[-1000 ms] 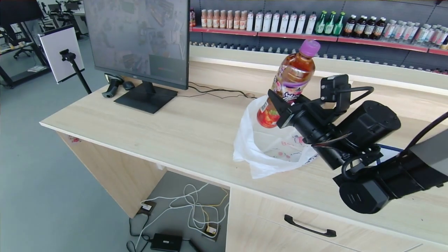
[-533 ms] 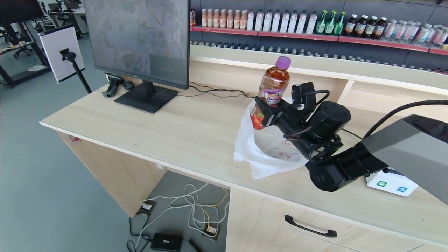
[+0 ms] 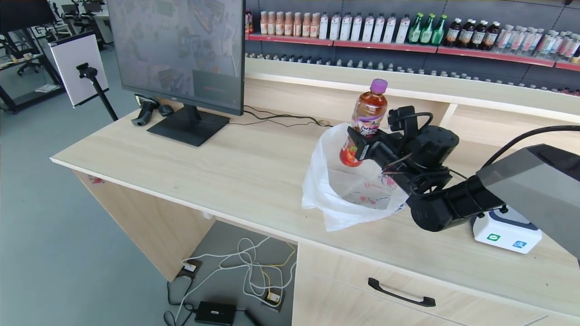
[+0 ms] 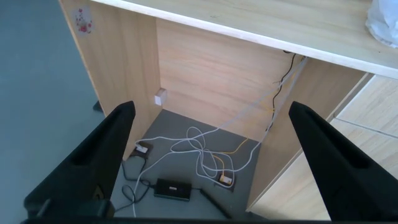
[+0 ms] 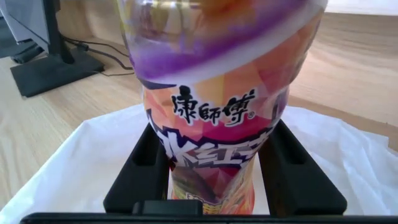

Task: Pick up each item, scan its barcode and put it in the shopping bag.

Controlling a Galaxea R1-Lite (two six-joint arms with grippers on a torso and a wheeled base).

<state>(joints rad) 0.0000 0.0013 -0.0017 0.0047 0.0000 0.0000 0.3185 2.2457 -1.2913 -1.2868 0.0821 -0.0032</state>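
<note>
Out past the desk's front edge, the robot's left pincer [image 4: 211, 107] hangs with its two dark fingers spread wide and nothing between them, facing a tangle of cables [image 4: 205, 155] on the floor. Up on the desk [image 3: 217, 167], a white scanner box [image 3: 505, 228] sits to the right of the right pincer [image 3: 359, 146] and nearer the robot. Directly beneath that pincer, the white shopping bag [image 3: 326, 199] lies with its mouth gaping upward. The right pincer is clamped on the lower label of an iced-tea bottle [image 3: 368, 118], which is held nearly upright, purple cap on top, its base just inside the bag's mouth. Well to the pincer's left and farther back, a handheld scanner [image 3: 144, 113] rests beside the foot of a monitor [image 3: 176, 50]; beyond the pincer runs a shelf of drinks [image 3: 408, 29].

The pick-up looks complete for this bottle, and it appears poised for bagging. Whether its barcode has been read cannot be told. What seems left is lowering the bottle further into the bag and letting go. The bag looks otherwise empty.
</note>
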